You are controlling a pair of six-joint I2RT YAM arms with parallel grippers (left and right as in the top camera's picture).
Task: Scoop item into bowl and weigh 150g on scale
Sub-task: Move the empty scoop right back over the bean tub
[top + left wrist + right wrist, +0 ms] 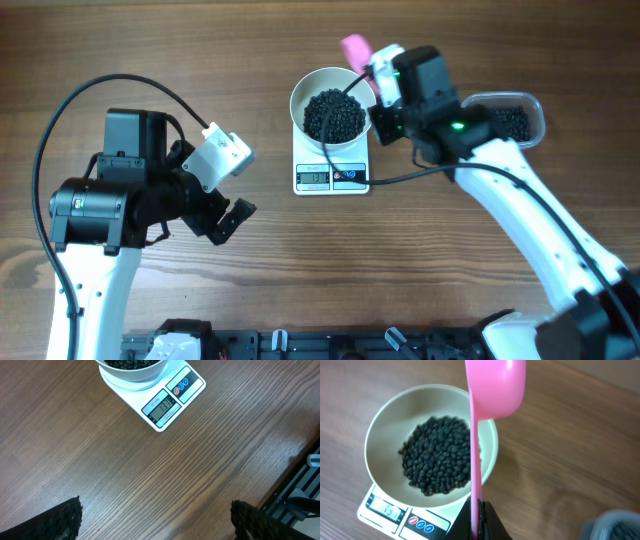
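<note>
Nearest the robot, the left arm stands bent at the left of the table (200, 60), its wrist turned toward the right. The left gripper (246, 186) hangs above bare wood with its jaws spread wide and nothing between them, well apart from the scale (331, 170). In the left wrist view only the two dark fingertips (65, 520) show at the lower corners.

The scale lies at the table's middle, its long axis running front to back and its front edge turned toward the robot. On that edge the display (161, 407) shows dark digits too blurred to read surely; beside it sit a red and two blue buttons (180, 386), with small print that cannot be read.

The bowl (300, 90) rests on the scale, holding a dark heap of beans (335, 115).

The right arm reaches from the near right corner toward the far left, its wrist just beside the bowl's right rim. The right gripper (481, 519) is clenched on the handle of a pink scoop (495, 385), whose long axis points away from the wrist, past the bowl's right rim. A clear tub (515, 120) with more beans sits at the far right.
</note>
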